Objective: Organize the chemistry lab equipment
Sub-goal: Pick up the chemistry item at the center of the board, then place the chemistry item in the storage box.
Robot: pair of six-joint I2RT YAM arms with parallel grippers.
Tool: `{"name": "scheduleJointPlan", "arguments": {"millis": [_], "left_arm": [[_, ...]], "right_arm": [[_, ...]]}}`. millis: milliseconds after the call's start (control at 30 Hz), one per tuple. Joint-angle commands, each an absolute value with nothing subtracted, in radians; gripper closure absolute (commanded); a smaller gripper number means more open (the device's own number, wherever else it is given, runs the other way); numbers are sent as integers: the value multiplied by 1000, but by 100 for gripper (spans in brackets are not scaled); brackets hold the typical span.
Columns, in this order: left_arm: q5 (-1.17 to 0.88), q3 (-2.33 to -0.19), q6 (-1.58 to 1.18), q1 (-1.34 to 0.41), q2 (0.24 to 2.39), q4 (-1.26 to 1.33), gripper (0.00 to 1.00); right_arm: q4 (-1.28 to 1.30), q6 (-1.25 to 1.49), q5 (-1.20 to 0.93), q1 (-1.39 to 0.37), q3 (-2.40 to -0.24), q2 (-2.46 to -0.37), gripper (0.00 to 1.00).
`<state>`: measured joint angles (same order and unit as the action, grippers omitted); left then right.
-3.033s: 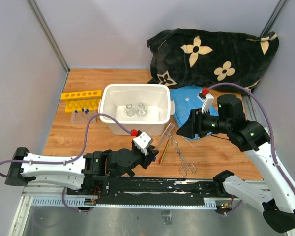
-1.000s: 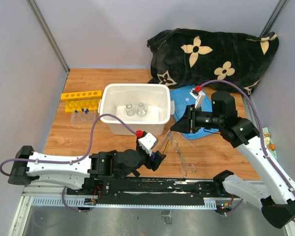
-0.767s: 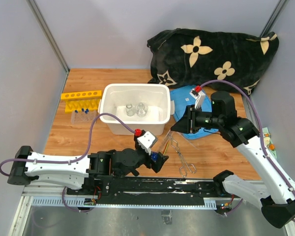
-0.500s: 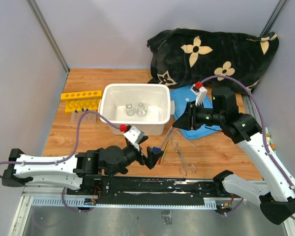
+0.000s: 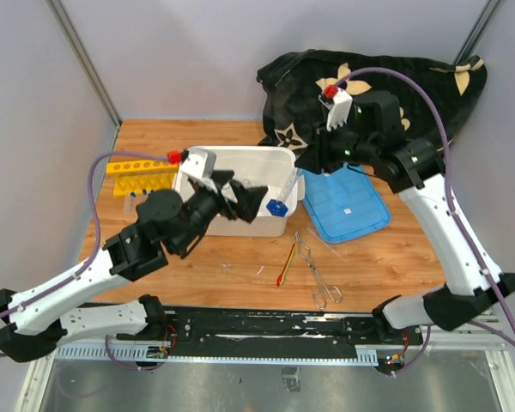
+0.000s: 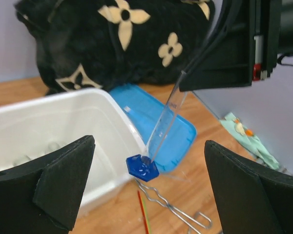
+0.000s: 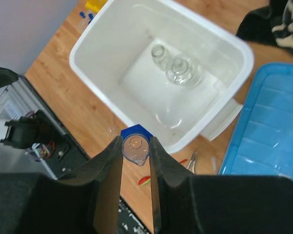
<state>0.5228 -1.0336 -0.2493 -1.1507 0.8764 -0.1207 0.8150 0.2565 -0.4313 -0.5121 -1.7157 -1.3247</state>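
Field notes, left to right.

- Far left: the yellow rack (image 5: 140, 165) lay at 9 o'clock of the white tub (image 5: 257, 152). Loose capped tubes (image 5: 142, 196) sat on the counter (image 5: 386, 257) just at the rack's 6 o'clock.
- Left claw (image 5: 240, 194): it stood wide open over the tub and held nothing.
- Measuring cylinder (image 6: 166, 122): it hung tilted in the air with its blue base (image 6: 142, 167) down, over the tub's 4 o'clock corner. It was clear of both left fingers.
- Right claw (image 7: 136, 155): it was closed on the cylinder's bare upper end.

Handling, my judgement: the cylinder looked light and stiff, with a smooth wall that would likely slip. Treat it as breakable. If you take it over, grip the straight wall near mid-length and squeeze gently. I would leave the base alone, since it might pull off.

Views:
- The left wrist view showed the cylinder's full length and lean, with the blue lid (image 6: 158, 114) behind it.
- The right wrist view looked straight down the cylinder. It showed two glass flasks (image 7: 178, 68) inside the tub, at 1 o'clock of the base.
- In the top view the left arm covered those flasks.
- Only the top view showed more than a corner of the rack. It also showed the tongs (image 5: 318, 270) and spatula (image 5: 285, 264) whole, at the tub's 5 o'clock.
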Motion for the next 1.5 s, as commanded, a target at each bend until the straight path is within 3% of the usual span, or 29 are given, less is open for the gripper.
{"name": "scheduleJointPlan", "arguments": {"millis": [0, 200, 300, 500, 667, 900, 1300, 1467], "left_arm": [[238, -1192, -211, -898, 1012, -176, 2], [-121, -1525, -343, -510, 1288, -261, 1], [-180, -1623, -465, -387, 1386, -279, 6], [-162, -1650, -656, -283, 1467, -291, 22], [-118, -1689, -596, -269, 1510, -407, 22], [-128, -1487, -633, -233, 1446, -331, 22], [-152, -1471, -640, -192, 1480, -312, 23], [-126, -1459, -686, -160, 1472, -312, 18]], "right_arm": [[878, 136, -327, -525, -1930, -1481, 99], [981, 64, -268, -523, -2331, -1774, 99], [959, 50, -241, -522, -2363, -1825, 99], [710, 23, -227, -547, -2081, -1752, 99], [633, -88, -95, -589, -2035, -1746, 99], [404, -142, 8, -609, -1808, -1679, 99], [320, -79, -45, -620, -1661, -1689, 99], [307, -71, -52, -633, -1628, -1703, 100]]}}
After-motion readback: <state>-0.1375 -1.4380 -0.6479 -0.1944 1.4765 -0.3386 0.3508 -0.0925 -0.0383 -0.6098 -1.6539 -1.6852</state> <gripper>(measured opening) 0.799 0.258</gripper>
